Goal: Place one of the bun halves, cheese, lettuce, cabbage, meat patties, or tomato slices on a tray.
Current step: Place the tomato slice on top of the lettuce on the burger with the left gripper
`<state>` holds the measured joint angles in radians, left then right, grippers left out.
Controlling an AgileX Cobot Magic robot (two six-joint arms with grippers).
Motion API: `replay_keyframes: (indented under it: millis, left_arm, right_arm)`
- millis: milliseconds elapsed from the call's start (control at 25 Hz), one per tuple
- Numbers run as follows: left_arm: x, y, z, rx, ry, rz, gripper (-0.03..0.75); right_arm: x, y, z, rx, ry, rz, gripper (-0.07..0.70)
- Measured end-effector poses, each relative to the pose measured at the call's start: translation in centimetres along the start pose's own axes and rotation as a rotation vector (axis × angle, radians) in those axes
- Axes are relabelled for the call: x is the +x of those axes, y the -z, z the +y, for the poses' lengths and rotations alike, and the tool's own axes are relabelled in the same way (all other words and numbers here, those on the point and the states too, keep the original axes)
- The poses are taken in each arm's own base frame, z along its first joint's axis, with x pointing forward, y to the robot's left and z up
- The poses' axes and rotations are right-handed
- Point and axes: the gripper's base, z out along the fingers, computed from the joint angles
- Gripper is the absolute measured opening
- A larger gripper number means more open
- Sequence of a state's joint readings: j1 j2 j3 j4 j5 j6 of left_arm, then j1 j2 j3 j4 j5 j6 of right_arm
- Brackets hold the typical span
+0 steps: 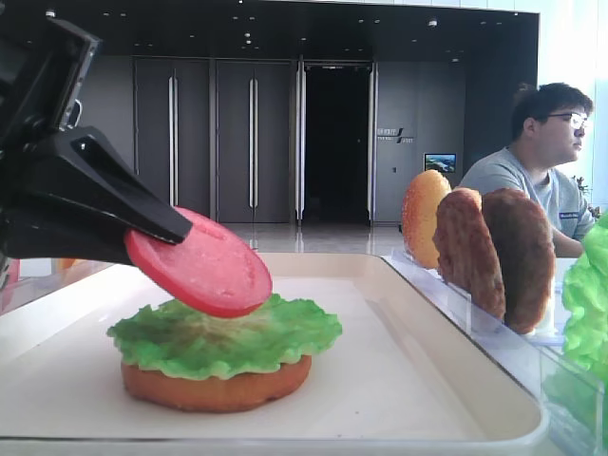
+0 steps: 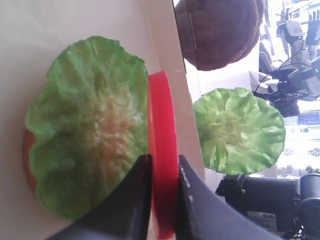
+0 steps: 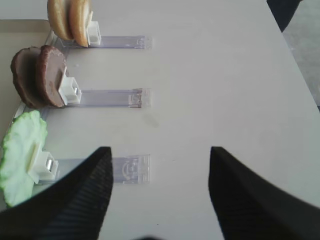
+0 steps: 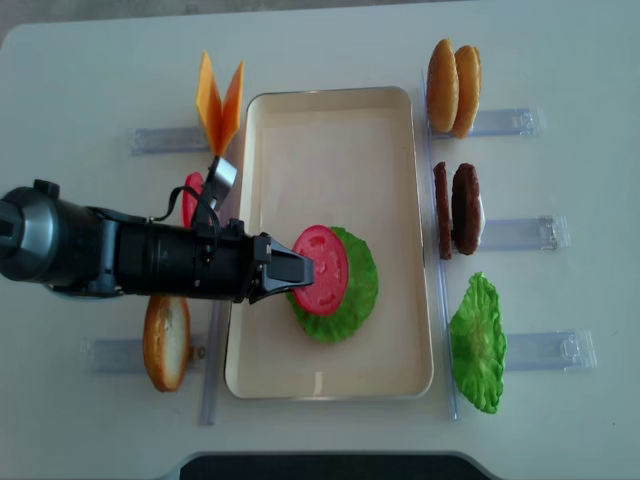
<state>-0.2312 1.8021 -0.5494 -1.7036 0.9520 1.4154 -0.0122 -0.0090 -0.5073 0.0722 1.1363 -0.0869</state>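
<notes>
The black left gripper (image 4: 296,270) pinched a glossy red round tomato slice (image 4: 322,269), tilted, lower edge toward the ruffled green lettuce (image 4: 355,290); the right gripper (image 3: 160,192) stood spread.

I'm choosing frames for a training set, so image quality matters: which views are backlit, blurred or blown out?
Low exterior view: bright window glare at right, left hand a dark silhouette, tomato slice sharp. Left wrist view: washed-out daylight at right, near fingers soft. Right wrist view: evenly lit, fingers blurred. Overhead view: even light, tray crisp.
</notes>
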Motion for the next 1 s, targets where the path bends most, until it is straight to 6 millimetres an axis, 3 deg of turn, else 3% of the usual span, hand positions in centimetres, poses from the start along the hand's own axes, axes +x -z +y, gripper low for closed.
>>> replay_keyframes:
  millis: [600,1000]
  left_arm:
    - [-0.5,-1.0,-1.2,0.021,-0.061,0.02,0.107]
    - [-0.1,-1.9,0.4,-0.007,-0.007,0.054,0.107]
  right_arm:
    - [0.0,0.0,0.0,0.0,0.0,0.0,0.405]
    - [0.0,0.0,0.0,0.0,0.0,0.0,0.405]
